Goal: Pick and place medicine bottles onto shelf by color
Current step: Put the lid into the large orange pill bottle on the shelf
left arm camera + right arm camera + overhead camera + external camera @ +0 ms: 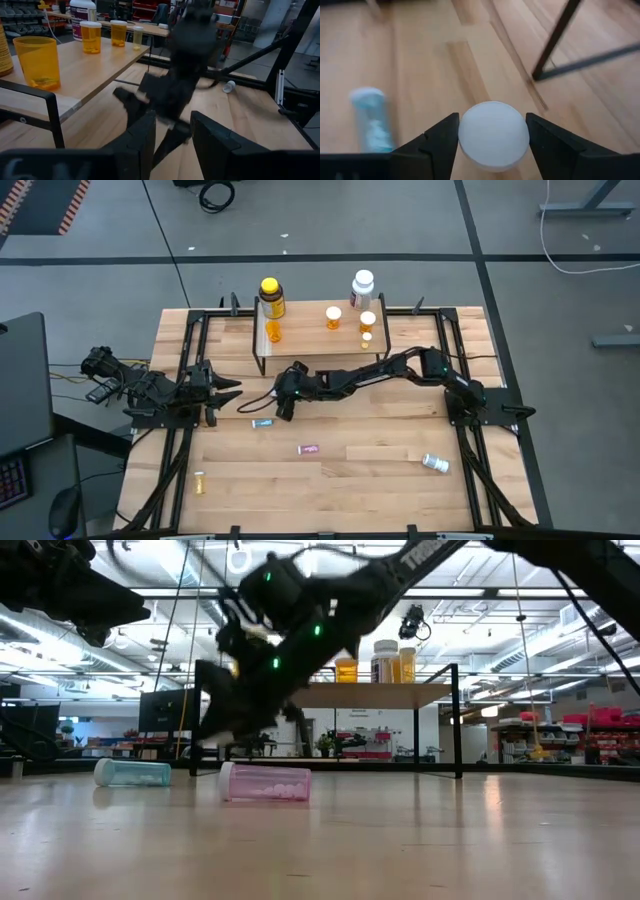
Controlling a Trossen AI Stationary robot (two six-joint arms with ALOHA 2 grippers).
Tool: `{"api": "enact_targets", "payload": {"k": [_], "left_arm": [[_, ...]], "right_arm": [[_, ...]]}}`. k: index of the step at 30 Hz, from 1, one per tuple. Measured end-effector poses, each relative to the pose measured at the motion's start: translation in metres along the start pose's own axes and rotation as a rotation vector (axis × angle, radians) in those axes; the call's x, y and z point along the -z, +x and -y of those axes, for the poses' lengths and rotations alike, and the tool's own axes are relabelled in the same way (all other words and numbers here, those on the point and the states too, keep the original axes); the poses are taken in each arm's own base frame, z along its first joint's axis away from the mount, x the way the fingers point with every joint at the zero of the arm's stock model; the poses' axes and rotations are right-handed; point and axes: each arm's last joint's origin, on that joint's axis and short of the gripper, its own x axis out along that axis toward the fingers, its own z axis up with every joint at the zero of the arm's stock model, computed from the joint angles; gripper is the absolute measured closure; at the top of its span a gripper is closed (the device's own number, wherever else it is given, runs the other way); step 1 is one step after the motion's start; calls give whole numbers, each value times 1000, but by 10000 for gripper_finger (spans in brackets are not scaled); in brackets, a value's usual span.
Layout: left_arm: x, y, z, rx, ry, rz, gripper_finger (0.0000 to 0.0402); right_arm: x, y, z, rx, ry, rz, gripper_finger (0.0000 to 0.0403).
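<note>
My right gripper (284, 408) reaches across the table in front of the shelf (320, 345) and is shut on a white-capped bottle (493, 132). A teal vial (262, 423) lies on its side on the table just beside it, and a pink vial (309, 449) lies nearer the front. A small yellow vial (199, 482) and a pale bottle (435, 463) lie farther off. On the shelf stand a big yellow bottle (271, 297), a big white bottle (362, 288) and several orange vials (333, 317). My left gripper (228, 390) waits open at the left, pointing level. My right gripper pinches the bottle's round white cap (493, 132) between its two fingers, one finger (442, 137) on each side. The cap faces back along the fingers and hides the bottle's body. The fingers slant downward from the table's right side.
The shelf's black legs (555, 40) stand close beyond my right gripper. In the low view the teal vial (132, 772) and pink vial (265, 783) lie on the table under the arm. Bare wood lies along the front middle.
</note>
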Motion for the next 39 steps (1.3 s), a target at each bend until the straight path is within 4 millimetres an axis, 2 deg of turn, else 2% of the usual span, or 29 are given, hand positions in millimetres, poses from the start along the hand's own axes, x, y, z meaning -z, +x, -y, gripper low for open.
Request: {"api": "enact_targets", "payload": {"k": [9,13,17,22,28,33,39], "left_arm": [[0,0,0,0,-1,0,271],[0,0,0,0,-6,0,271],[0,0,0,0,-7,0,271],[0,0,0,0,-7,0,271],[0,0,0,0,-7,0,271],[0,0,0,1,-1,0,271],[0,0,0,0,-1,0,271]], "right_arm": [[-52,-55,6,19,10,116,174],[-74,-77,21,68,3,178,174],[-88,-89,43,144,-4,220,174],[-98,-92,71,171,27,257,174],[-106,-91,95,168,60,322,174],[-110,-92,103,153,69,359,174],[-107,-82,103,143,52,374,174]]}}
